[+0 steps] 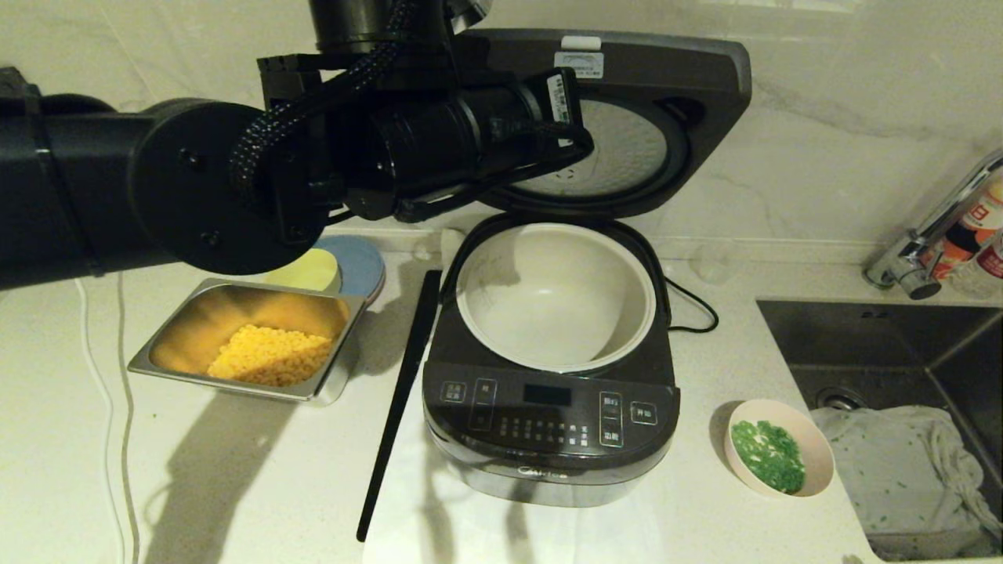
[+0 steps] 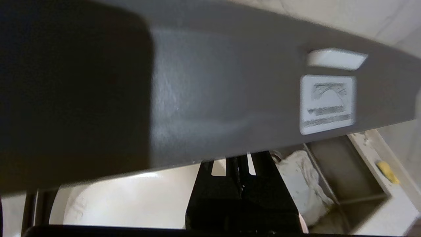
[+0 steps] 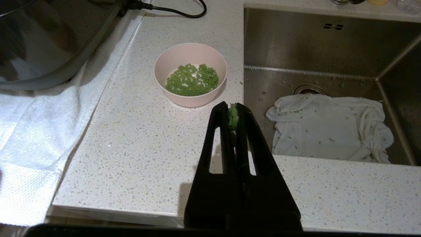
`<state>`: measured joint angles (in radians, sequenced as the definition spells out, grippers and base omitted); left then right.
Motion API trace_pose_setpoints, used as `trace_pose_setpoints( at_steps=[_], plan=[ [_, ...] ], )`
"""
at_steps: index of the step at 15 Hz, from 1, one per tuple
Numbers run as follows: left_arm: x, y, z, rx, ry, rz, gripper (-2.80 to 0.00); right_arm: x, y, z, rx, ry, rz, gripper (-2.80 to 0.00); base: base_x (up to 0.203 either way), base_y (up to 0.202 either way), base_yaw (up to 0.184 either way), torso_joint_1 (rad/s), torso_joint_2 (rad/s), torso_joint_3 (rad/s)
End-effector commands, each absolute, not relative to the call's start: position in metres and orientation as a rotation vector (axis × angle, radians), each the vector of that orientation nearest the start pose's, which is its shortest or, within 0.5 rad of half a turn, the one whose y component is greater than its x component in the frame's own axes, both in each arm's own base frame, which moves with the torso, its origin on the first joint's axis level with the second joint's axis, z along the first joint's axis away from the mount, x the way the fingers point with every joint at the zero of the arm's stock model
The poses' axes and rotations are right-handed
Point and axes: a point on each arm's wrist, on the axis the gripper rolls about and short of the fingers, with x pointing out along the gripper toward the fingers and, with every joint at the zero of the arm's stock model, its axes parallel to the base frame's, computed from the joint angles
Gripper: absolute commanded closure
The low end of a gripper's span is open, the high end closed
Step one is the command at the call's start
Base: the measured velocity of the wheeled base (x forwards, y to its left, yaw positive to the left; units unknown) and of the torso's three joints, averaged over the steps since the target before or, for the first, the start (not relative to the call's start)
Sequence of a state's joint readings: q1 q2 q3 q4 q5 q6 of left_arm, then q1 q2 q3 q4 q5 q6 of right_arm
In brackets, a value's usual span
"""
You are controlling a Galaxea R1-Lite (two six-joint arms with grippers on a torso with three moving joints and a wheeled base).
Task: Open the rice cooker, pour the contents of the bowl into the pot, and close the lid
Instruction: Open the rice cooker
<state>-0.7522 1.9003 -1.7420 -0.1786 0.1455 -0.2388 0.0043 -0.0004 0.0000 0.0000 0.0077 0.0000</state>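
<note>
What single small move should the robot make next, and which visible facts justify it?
Probably the left gripper, shut, should keep pushing the lid further up and back. The lid is raised but not yet fully up, the pot is bare, and the green bits are unpoured. The left gripper is up by the lid.

Our rice cooker (image 1: 551, 407) stands open.
We see its lid (image 1: 666, 86) raised at the far side, the cream pot (image 1: 555, 294) bare, and the pink bowl (image 1: 778, 447) of green bits (image 1: 768, 454) near right.
</note>
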Motion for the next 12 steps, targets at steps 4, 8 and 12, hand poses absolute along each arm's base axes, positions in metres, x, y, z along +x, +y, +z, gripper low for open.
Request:
trace_pose_setpoints(
  at_steps=[4,8,12],
  plan=[
    [0.316,-0.268,0.328,-0.219,0.009,-0.556,0.00,-0.023,0.000,0.075,0.000,0.000,0.014,0.00,0.000,0.000,0.000,0.000,0.00,0.000],
    [0.329,-0.272,0.326,-0.193,-0.052,-0.546,0.00,-0.023,0.000,0.075,0.000,0.000,0.012,0.00,0.000,0.000,0.000,0.000,0.00,0.000],
    [0.339,-0.280,0.311,-0.186,-0.051,-0.544,0.00,-0.023,0.000,0.075,0.000,0.000,0.013,0.00,0.000,0.000,0.000,0.000,0.00,0.000]
  ],
)
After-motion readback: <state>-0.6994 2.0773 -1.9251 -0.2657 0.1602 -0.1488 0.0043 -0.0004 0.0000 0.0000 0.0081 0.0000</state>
